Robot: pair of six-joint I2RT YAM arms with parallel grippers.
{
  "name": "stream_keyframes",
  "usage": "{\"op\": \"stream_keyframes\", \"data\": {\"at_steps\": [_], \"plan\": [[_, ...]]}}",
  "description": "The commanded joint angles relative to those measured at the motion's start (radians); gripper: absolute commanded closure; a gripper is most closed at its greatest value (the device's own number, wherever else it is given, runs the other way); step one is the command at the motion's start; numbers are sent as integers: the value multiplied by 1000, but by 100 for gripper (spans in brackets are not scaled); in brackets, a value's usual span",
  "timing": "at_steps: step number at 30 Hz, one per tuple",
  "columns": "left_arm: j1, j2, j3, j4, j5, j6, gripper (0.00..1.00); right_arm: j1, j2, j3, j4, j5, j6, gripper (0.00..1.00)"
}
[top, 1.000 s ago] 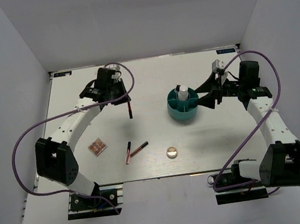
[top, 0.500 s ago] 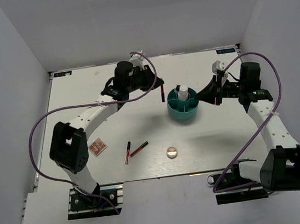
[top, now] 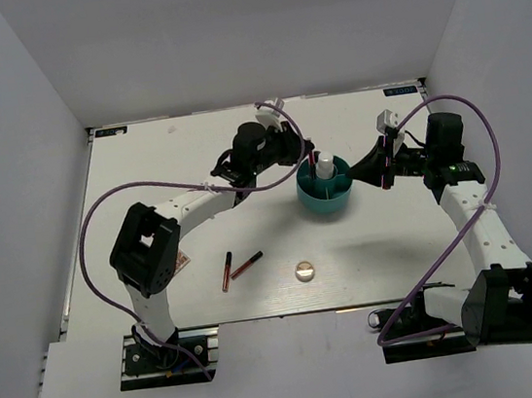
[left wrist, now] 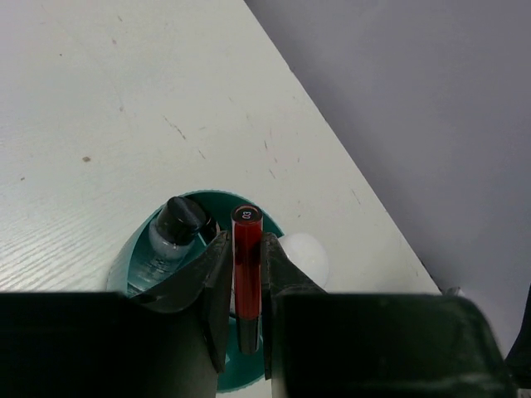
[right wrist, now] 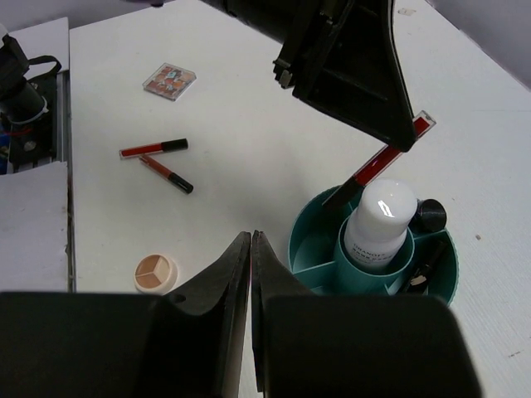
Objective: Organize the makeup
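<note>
My left gripper (left wrist: pixel 246 236) is shut on a red stick (left wrist: pixel 246 257) with a dark lower end, held tilted over the teal divided cup (top: pixel 317 202). In the right wrist view the red stick (right wrist: pixel 388 157) reaches down to the cup's rim (right wrist: pixel 303 236). A white bottle (right wrist: pixel 377 220) stands in the cup's centre, with a black-capped item (left wrist: pixel 178 222) beside it. Two more sticks (top: pixel 226 271) (top: pixel 246 264), a round compact (top: pixel 304 270) and a square palette (right wrist: pixel 168 80) lie on the table. My right gripper (right wrist: pixel 250 239) hovers right of the cup, shut and empty.
The left arm (top: pixel 198 203) arches across the table's middle, and its elbow (top: pixel 146 259) covers part of the palette. Purple cables (top: pixel 465 222) loop beside both arms. White walls enclose the table (top: pixel 144 166) on three sides.
The left arm swung right from the back left, carrying the red stick over the cup. The right gripper's jaws closed beside the cup.
</note>
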Motion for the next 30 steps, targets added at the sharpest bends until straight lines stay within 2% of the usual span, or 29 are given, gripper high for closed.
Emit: {"op": "stream_keyframes", "data": {"at_steps": [1,10,17,21,24,30], "plan": [[-30,-31,-57,125,-93,0,94,-3,-21,-17,43,-4,15,91],[-82,-57,-186,254,-216,-32,94,-4,-26,-21,38,-1,16,91],[-93,-68,-210,236,-286,-26,91,-4,-31,-28,39,-4,16,90],[-102,-67,-229,225,-309,-40,71,-4,-34,-31,38,-4,18,89],[-113,-68,-232,216,-314,-40,60,-4,-37,-34,38,-6,16,88],[-122,-71,-210,190,-318,-24,55,-3,-40,-34,34,-11,13,87]]}}
